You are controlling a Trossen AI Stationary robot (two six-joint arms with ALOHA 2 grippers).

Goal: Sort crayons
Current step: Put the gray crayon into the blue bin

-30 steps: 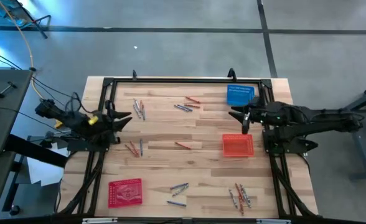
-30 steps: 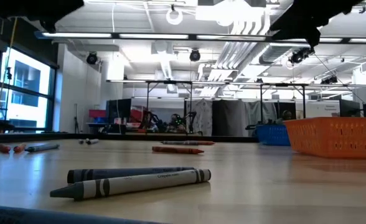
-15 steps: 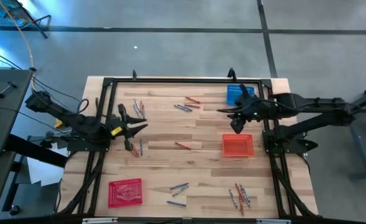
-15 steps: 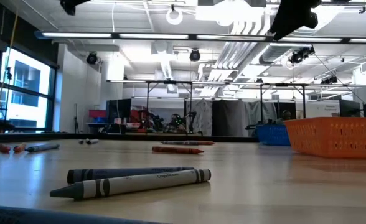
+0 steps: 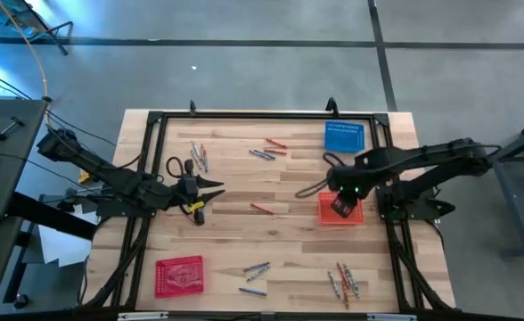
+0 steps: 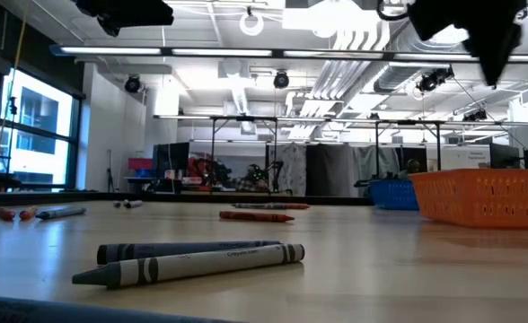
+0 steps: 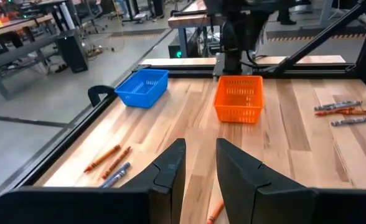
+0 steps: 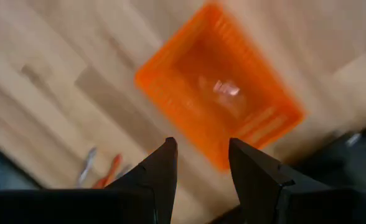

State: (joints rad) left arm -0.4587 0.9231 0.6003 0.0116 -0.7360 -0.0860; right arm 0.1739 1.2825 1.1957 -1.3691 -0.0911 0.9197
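Observation:
Crayons lie flat on the wooden table in loose groups: red and grey ones at the far left (image 5: 198, 156), far middle (image 5: 266, 149), centre (image 5: 262, 209), near middle (image 5: 255, 269) and near right (image 5: 344, 278). Two grey crayons (image 6: 192, 260) fill the low view's foreground. My left gripper (image 5: 213, 189) is open over the table's left half, pointing right, with crayons (image 5: 191, 212) just far of it. My right gripper (image 8: 200, 165) is open and points down above the orange basket (image 5: 340, 209). Neither holds anything.
A blue basket (image 5: 344, 135) stands at the far right and a red basket (image 5: 180, 275) at the near left. A black frame (image 5: 244, 114) runs along the table's edges. Bare wood lies between the crayon groups in the middle.
My left gripper has gone from the table's left edge toward the middle, a little toward the near edge. My right gripper has swung from beside the blue basket toward the near edge and tipped from level to pointing down, now over the orange basket. No crayon has moved.

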